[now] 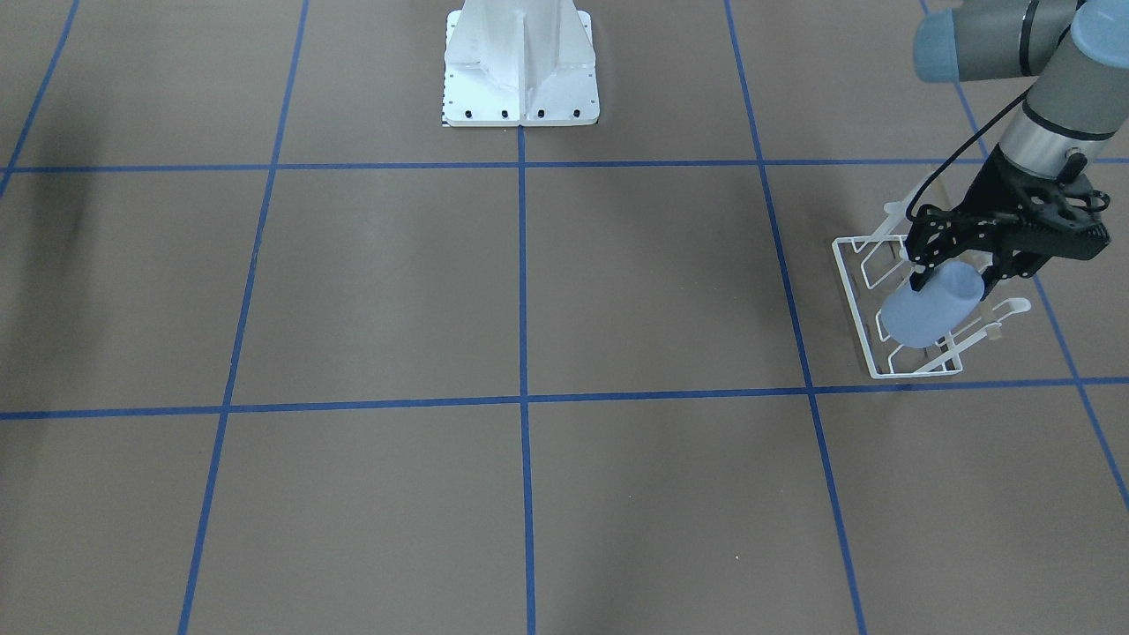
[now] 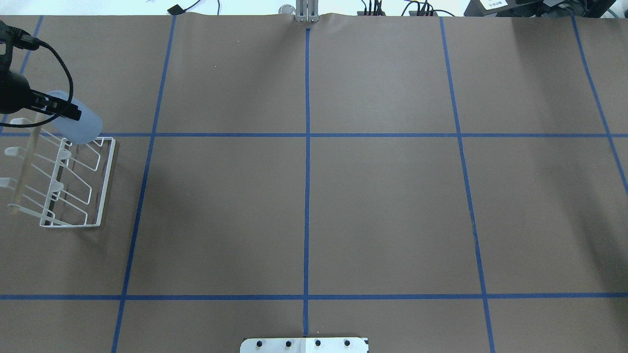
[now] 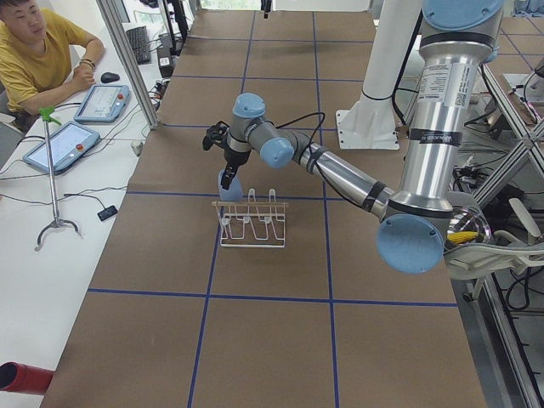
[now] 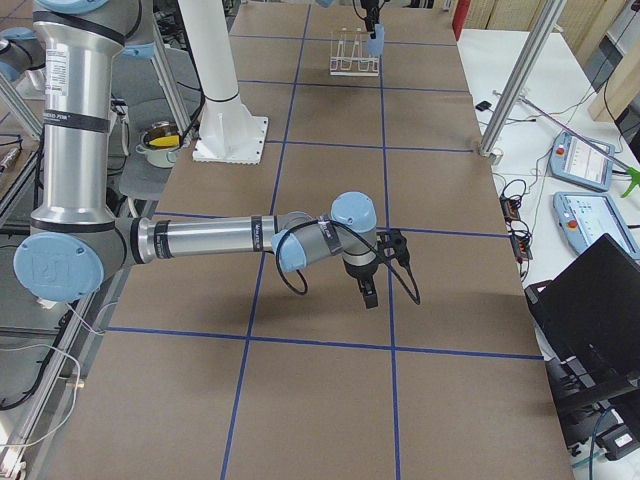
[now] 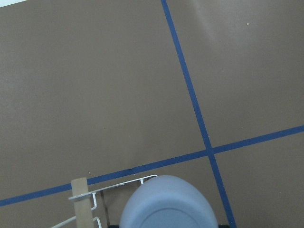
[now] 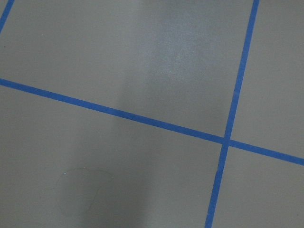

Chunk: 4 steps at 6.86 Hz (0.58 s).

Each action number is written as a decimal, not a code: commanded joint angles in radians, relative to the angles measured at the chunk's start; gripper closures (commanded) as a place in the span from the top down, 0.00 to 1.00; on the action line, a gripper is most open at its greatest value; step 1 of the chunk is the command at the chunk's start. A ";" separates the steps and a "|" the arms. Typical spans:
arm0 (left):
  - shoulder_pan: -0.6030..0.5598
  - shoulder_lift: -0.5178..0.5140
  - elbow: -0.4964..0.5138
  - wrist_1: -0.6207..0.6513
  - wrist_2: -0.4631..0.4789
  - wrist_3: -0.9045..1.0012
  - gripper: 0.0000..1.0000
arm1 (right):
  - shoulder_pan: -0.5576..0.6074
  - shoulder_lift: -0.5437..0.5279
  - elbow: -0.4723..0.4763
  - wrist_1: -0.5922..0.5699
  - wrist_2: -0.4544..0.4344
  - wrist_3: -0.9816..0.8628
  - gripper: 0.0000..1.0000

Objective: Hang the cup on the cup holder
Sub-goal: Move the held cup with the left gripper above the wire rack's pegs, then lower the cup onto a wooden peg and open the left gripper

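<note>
The left gripper [image 1: 956, 280] squeezes the light blue plastic cup [image 2: 79, 125], tilted over the twelve o'clock end of the white wire cup holder [image 2: 105, 182], probably to slip it on, and I cannot tell whether the right gripper [image 4: 368, 292] is open.

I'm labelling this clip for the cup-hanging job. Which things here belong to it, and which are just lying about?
Part of the job:
- cup, gripped by the left gripper
- cup holder, the white wire rack

Just lying about:
- tablets on the side table
- computer mouse
- laptop
</note>
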 commanded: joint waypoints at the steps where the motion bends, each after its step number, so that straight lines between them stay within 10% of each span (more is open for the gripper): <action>1: 0.028 -0.009 0.038 -0.022 0.024 -0.002 0.00 | 0.000 0.000 0.001 0.001 0.002 0.005 1.00; 4: 0.059 -0.023 0.109 -0.069 0.052 -0.008 0.00 | 0.000 0.000 0.001 0.001 -0.003 0.005 1.00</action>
